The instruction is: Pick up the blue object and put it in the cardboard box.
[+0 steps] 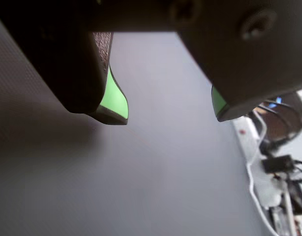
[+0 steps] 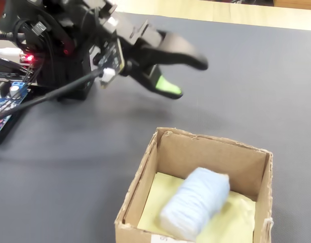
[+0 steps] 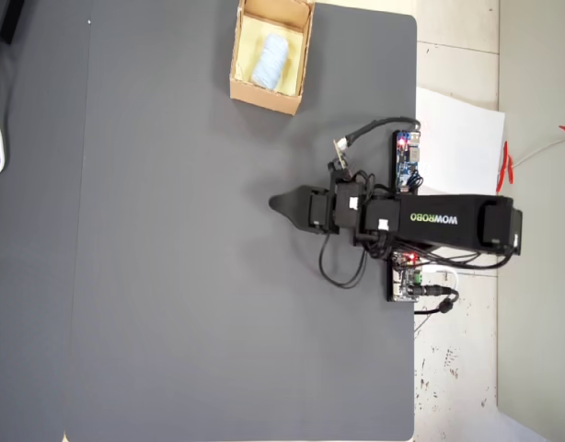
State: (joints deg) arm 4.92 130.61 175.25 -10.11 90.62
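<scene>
The blue object (image 2: 195, 202) is a pale blue ribbed roll lying inside the cardboard box (image 2: 211, 145), on its yellowish floor. From above, the roll (image 3: 269, 60) fills the middle of the box (image 3: 264, 96) at the mat's far edge. My gripper (image 2: 190, 79) hovers over the dark mat, well clear of the box and pointing away from the arm's base. In the wrist view the gripper (image 1: 170, 117) is open; its green-padded jaws stand wide apart with only bare mat between them. The overhead view shows the gripper (image 3: 277, 203) near the mat's middle right.
A blue circuit board (image 2: 3, 101) and black cables lie by the arm's base. More boards (image 3: 408, 161) and wires sit at the mat's right edge, beside a white sheet (image 3: 459, 138). A white power strip (image 1: 245, 137) lies beyond the mat edge.
</scene>
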